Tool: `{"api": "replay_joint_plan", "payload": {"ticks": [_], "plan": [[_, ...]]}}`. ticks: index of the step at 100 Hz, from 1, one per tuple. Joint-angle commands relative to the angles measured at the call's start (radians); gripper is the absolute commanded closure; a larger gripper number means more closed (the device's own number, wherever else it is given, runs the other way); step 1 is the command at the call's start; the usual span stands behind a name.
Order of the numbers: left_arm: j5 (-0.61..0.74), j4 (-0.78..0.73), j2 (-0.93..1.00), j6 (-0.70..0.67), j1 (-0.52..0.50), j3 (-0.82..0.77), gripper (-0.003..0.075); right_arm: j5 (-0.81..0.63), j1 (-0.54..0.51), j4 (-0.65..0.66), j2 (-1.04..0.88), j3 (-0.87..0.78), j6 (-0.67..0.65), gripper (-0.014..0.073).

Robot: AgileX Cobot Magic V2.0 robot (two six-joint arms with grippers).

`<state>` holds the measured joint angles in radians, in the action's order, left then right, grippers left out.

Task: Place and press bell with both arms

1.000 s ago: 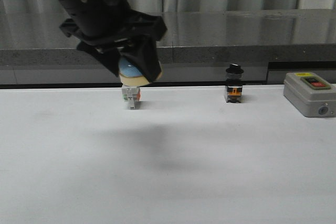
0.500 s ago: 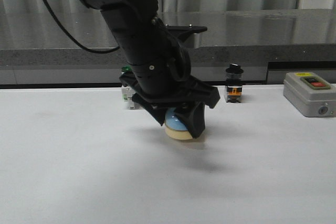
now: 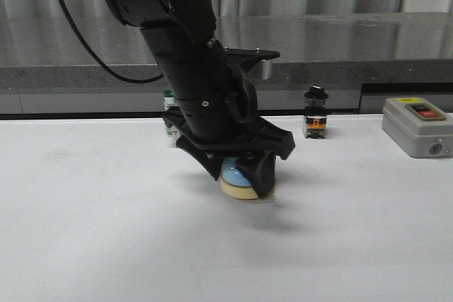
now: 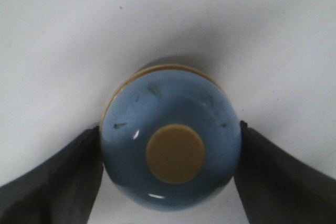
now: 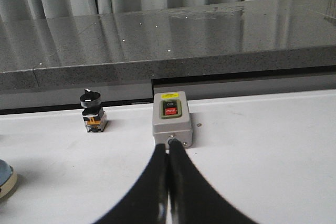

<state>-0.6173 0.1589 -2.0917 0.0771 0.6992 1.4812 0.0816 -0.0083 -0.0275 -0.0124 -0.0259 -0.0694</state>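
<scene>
The light-blue bell with its cream base sits low at the white table, near the middle, between the black fingers of my left gripper. In the left wrist view the bell fills the space between both fingers, which touch its sides; its cream knob faces the camera. My right gripper is shut and empty, its fingertips pressed together; it does not show in the front view. The bell's edge shows at the side of the right wrist view.
A grey ON/OFF switch box stands at the right, also in the right wrist view. A black-capped switch stands at the back, a green-capped switch partly hidden behind my left arm. A dark counter runs behind the table.
My left arm has carried the bell from high at the back left down and to the right, to the table's middle. In the last half second it lowered slightly.
</scene>
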Motion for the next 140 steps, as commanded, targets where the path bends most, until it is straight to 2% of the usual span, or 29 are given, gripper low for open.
{"api": "replay_joint_plan", "payload": {"ticks": [1, 7, 12, 48, 81, 113, 140], "plan": [[0.025, 0.01, 0.056, 0.002, 0.006, 0.03, 0.0204, -0.087, -0.006, 0.007, -0.012, 0.014, 0.004, 0.0654], [0.023, 0.01, 0.056, 0.002, 0.006, 0.03, 0.0146, -0.087, -0.006, 0.007, -0.012, 0.014, 0.004, 0.0654], [0.021, 0.01, 0.056, 0.002, 0.006, 0.03, 0.0129, -0.087, -0.006, 0.007, -0.012, 0.014, 0.004, 0.0654], [0.014, 0.01, 0.07, 0.002, 0.004, 0.032, 0.0131, -0.087, -0.006, 0.007, -0.012, 0.014, 0.004, 0.0654], [0.044, 0.021, 0.232, -0.01, -0.008, 0.032, 0.0132, -0.087, -0.006, 0.007, -0.012, 0.014, 0.004, 0.0654], [0.066, 0.028, 0.418, -0.014, -0.135, 0.02, 0.0132, -0.087, -0.006, 0.007, -0.012, 0.014, 0.004, 0.0654], [0.175, 0.032, 0.588, -0.042, -0.296, -0.168, 0.0132, -0.087, -0.006, 0.007, -0.012, 0.014, 0.004, 0.0654]]}}
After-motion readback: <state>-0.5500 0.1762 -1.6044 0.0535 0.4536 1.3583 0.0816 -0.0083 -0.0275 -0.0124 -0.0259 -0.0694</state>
